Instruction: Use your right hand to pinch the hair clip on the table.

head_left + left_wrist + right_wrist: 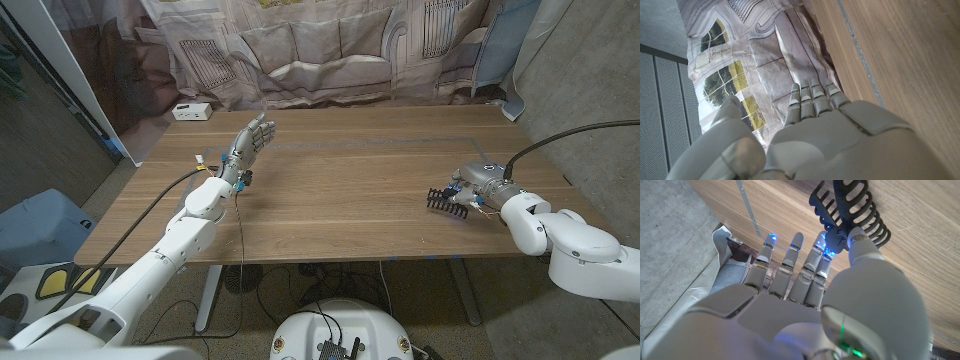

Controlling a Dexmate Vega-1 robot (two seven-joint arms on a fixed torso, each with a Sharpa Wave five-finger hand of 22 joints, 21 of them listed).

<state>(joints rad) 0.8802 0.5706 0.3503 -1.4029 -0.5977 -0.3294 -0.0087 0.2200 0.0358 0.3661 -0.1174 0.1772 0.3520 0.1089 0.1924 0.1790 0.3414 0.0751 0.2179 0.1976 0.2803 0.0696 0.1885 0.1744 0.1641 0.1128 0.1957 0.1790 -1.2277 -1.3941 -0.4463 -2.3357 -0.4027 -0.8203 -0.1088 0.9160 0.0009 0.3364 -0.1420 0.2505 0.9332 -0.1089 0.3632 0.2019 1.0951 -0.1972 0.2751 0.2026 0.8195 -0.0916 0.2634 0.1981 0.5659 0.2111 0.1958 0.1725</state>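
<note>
Head view: the right hand [478, 186] pinches the black hair clip [446, 202] at the right side of the wooden table [360, 190], thumb and a finger clamped on its hinge. The left hand [248, 145] is raised over the table's left part, fingers extended and holding nothing.

The scene is evenly and softly lit; the wooden table [360, 190] is shown bright, with only faint shadows cast under the arms. The far corners are left dimmer. Slight bending is seen at the head view's edges. In the wrist views the near hand surfaces are blurred, and small blue glows are seen on the right hand [805, 305].
</note>
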